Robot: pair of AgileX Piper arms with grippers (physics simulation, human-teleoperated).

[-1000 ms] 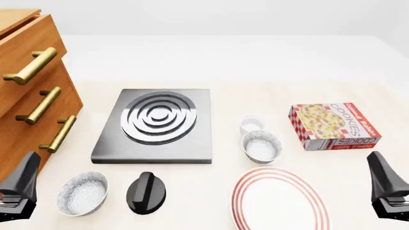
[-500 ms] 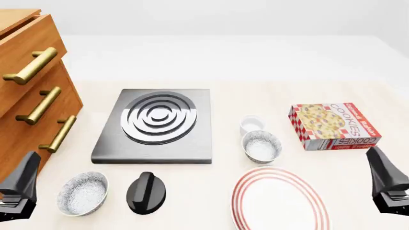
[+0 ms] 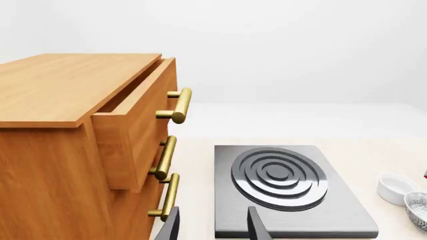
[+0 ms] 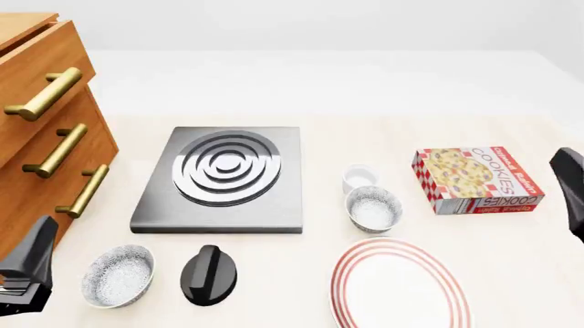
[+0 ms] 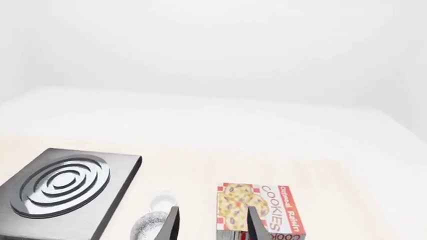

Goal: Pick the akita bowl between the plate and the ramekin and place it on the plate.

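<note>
The akita bowl (image 4: 373, 208) sits right of centre in the front view, between the ramekin (image 4: 362, 178) just above it and the plate (image 4: 400, 284) at the lower right, on the tabletop (image 4: 365, 89). The left pincer (image 3: 212, 227) holds nothing, its fingers apart at the lower edge of its wrist view. The right pincer (image 5: 211, 225) is likewise apart and empty, at the front view's right edge beside the cookie box (image 4: 476, 180).
</note>
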